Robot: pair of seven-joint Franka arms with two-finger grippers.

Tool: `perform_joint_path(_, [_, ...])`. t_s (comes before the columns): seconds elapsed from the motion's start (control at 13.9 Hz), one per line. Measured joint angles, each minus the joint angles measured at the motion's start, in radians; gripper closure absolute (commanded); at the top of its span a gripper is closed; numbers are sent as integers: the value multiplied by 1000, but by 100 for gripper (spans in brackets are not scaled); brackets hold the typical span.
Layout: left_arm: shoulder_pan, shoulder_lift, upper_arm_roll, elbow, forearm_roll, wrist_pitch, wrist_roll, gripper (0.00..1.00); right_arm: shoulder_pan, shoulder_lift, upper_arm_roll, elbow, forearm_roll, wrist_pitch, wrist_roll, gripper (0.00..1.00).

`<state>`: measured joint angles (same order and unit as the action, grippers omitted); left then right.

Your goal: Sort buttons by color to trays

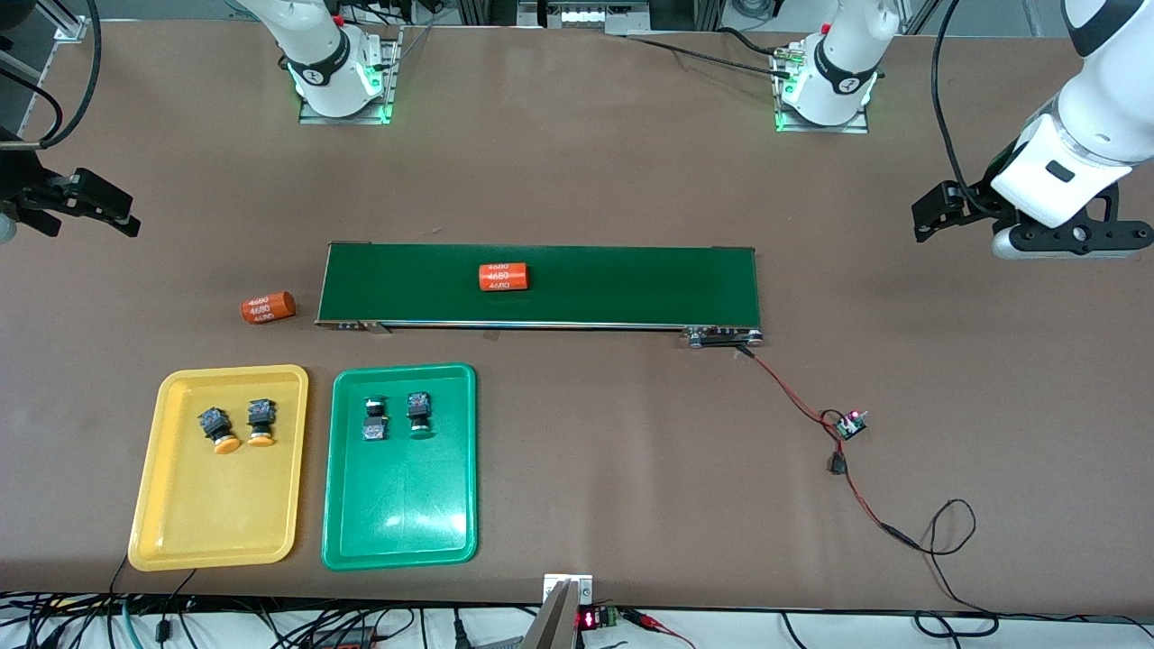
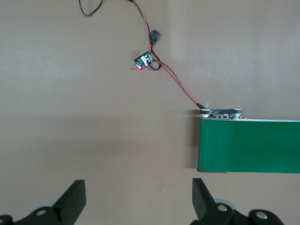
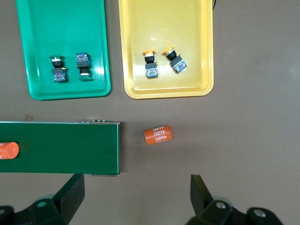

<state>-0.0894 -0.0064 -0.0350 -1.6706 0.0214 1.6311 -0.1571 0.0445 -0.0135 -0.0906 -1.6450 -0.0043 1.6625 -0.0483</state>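
Two yellow-capped buttons [image 1: 219,428] [image 1: 261,422] lie in the yellow tray [image 1: 216,514]. Two green-capped buttons [image 1: 375,419] [image 1: 418,412] lie in the green tray [image 1: 401,514] beside it. The right wrist view shows the yellow tray [image 3: 164,28] with its buttons [image 3: 150,65] [image 3: 174,61], and the green tray [image 3: 65,33] with its buttons [image 3: 57,70] [image 3: 83,63]. My right gripper [image 1: 122,212] [image 3: 137,197] is open and empty, up over bare table off the right arm's end of the belt. My left gripper [image 1: 933,212] [image 2: 139,201] is open and empty, over bare table off the left arm's end of the belt.
A long dark-green conveyor belt [image 1: 541,284] [image 2: 248,145] lies mid-table, farther from the front camera than the trays. One orange "4680" cylinder [image 1: 503,277] lies on it; another [image 1: 268,307] [image 3: 158,135] lies on the table at its end. A small circuit board [image 1: 850,424] [image 2: 143,61] sits on red-black wires.
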Motion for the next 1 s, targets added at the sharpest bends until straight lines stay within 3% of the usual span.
perform_joint_path(1.0, [0, 0, -3, 0, 0, -7, 0, 0, 10, 4, 3, 3, 0, -49, -1, 0])
